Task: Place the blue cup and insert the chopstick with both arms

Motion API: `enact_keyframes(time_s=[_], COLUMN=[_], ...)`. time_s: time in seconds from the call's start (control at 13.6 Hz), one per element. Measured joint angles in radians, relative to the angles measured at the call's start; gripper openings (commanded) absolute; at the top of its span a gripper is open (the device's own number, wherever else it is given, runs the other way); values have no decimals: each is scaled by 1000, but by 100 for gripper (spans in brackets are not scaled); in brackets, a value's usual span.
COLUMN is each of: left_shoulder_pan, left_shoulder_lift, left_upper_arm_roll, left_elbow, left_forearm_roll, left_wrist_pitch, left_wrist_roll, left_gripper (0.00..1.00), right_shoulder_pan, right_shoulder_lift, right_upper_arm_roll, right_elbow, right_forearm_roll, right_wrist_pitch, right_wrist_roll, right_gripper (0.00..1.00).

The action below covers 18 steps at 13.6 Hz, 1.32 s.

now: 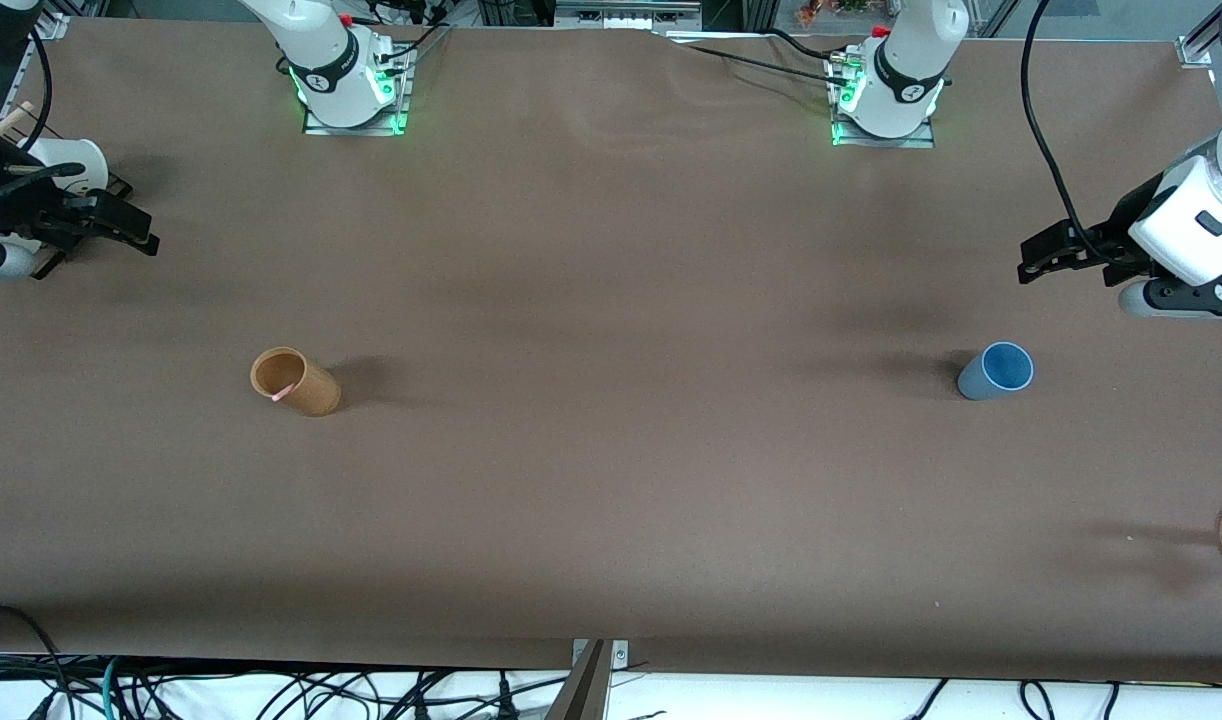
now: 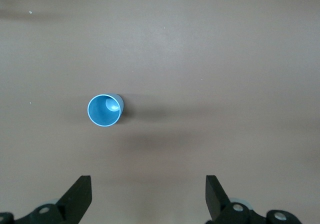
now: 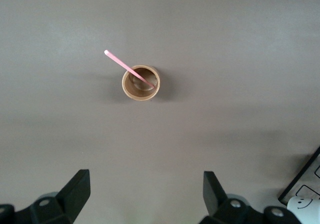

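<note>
The blue cup (image 1: 995, 371) is seen upright toward the left arm's end of the table (image 1: 611, 480), at about seven o'clock from the left gripper (image 1: 1033, 258) in the front view. The chopstick (image 3: 129, 69) is leaned inside the tan cup (image 1: 294, 381), toward the right arm's end. The right gripper (image 1: 143, 232) and the left one are held spread, empty.

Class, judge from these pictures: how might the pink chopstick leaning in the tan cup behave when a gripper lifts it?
The chopstick looks straight and thin, so probably stiff and light. It only leans on the tan cup rim, so it should lift out freely. The small upright cup may tip if dragged sideways.
</note>
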Motion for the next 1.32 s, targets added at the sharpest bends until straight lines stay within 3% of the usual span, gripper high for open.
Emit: enact_keyframes(time_s=[1.32], left_shoulder_pan=[0], left_shoulder_lift=[0], left_upper_arm_roll=[0], left_elbow=[0], left_forearm_roll=[0], left_wrist_pitch=[0], left_wrist_roll=[0], left_gripper=[100], right_shoulder_pan=[0], right_shoulder_lift=[33], right_upper_arm_roll=[0], right_elbow=[0], right_forearm_roll=[0], right_wrist_pitch=[-7], right_wrist_roll=[-33], right_gripper=[100])
